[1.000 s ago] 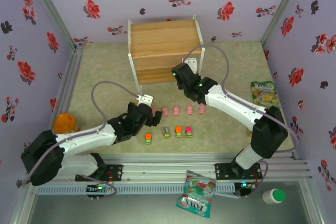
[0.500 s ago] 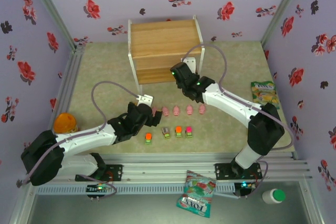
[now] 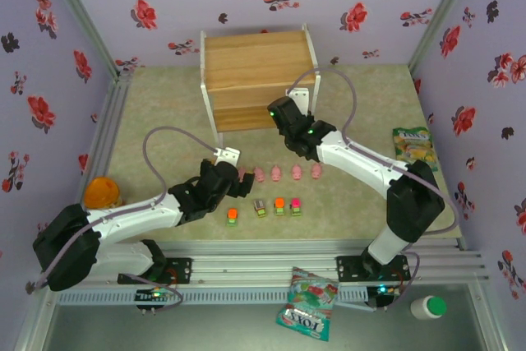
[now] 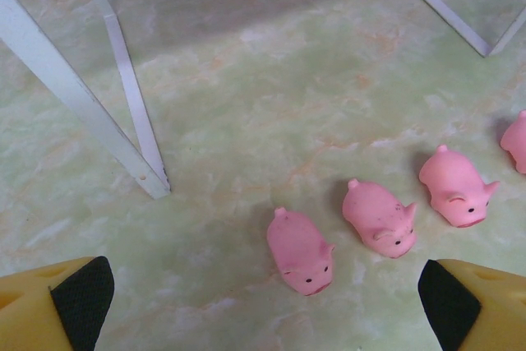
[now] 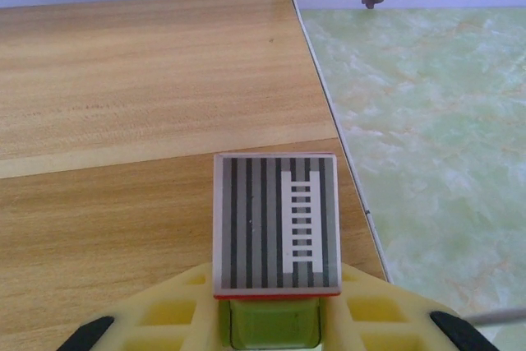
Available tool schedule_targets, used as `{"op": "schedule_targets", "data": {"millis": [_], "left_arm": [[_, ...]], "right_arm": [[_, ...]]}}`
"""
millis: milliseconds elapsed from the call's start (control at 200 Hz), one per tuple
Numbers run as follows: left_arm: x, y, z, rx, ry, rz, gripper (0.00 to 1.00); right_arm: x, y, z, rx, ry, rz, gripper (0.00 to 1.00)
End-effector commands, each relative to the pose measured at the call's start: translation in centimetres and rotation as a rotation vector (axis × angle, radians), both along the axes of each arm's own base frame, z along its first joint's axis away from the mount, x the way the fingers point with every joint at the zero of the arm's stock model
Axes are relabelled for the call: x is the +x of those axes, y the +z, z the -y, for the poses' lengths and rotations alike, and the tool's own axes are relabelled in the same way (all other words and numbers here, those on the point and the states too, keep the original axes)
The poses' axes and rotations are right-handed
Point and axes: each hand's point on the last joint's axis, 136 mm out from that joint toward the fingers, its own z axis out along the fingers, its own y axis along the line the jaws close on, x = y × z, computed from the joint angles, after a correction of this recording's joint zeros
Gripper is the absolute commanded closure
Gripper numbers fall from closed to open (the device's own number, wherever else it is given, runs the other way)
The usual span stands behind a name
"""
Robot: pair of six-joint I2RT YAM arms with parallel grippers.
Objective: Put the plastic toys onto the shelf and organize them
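The shelf [image 3: 255,80] stands at the back centre, a wooden rack on white legs. My right gripper [image 3: 281,117] hovers at its front right corner, shut on a green-based block with a grey striped top [image 5: 276,223], held just above the lower board [image 5: 123,228]. Several pink pigs [image 3: 277,173] stand in a row on the table. In front of them sit three blocks [image 3: 279,205] and an orange-topped one [image 3: 232,215]. My left gripper [image 3: 239,176] is open at the row's left end, the nearest pig [image 4: 302,251] lying just ahead between its fingers [image 4: 82,297].
A white shelf leg [image 4: 115,121] stands ahead and left of the left gripper. An orange object [image 3: 102,191] sits at the table's left edge and a snack bag [image 3: 415,144] at the right. Another snack bag [image 3: 308,302] and a white bottle [image 3: 429,307] lie beyond the front rail.
The right arm has shifted slightly toward the shelf with the block still in its grip. The left arm and the toys on the table have not moved.
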Motion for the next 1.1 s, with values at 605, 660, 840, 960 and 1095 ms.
{"op": "schedule_targets", "data": {"millis": [605,660,840,960,1095], "left_arm": [[0.3,0.4,0.7,0.017,-0.021,0.003,0.0],[0.3,0.4,0.7,0.017,-0.022,0.002,0.0],[0.3,0.3,0.7,0.02,-0.021,0.001,0.0],[0.3,0.3,0.8,0.017,-0.022,0.0,0.0],[0.3,0.3,0.8,0.018,-0.024,0.0,0.0]], "right_arm": [[1.6,-2.2,1.9,-0.005,-0.111,0.008,0.73],[1.6,-2.3,1.9,-0.003,-0.112,0.006,0.73],[1.5,-2.2,2.1,-0.003,-0.118,0.003,0.72],[1.4,-2.2,2.2,-0.005,-0.117,0.001,0.69],[1.3,-1.9,2.2,-0.002,-0.117,0.005,0.65]]}}
